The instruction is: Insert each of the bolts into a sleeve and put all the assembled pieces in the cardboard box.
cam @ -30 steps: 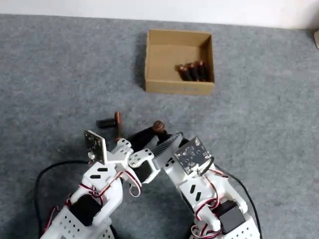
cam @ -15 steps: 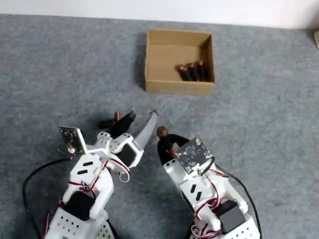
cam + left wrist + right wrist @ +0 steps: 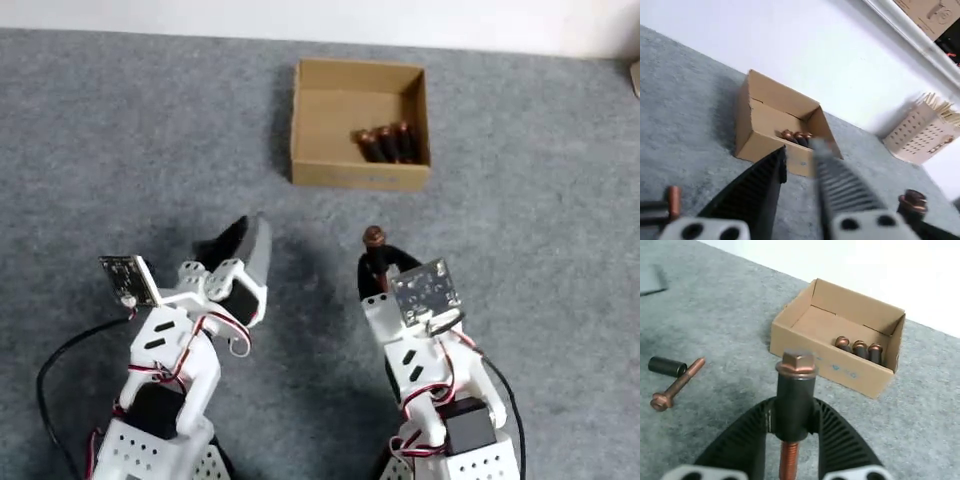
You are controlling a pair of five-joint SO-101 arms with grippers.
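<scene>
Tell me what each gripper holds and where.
Right gripper clamps the assembled bolt by its black sleeve; left gripper is closing and empty.

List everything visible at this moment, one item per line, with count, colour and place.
cardboard box: one, brown, open-topped, far side of the table.
boxed assembled pieces: three, copper heads in dark sleeves, side by side near one side wall of the box.
held assembled piece: one, copper bolt through a black sleeve, upright in the right hand.
loose bolt: one, copper, lying on the carpet.
loose sleeve: one, black, lying by the loose bolt's tip.
carpet: one, grey, covering the table.
stick holder: one, pale, perforated, by the wall.
left hand: one, black fingers, closing, holding nothing.
right hand: one, black fingers, shut on the held assembled piece.
</scene>
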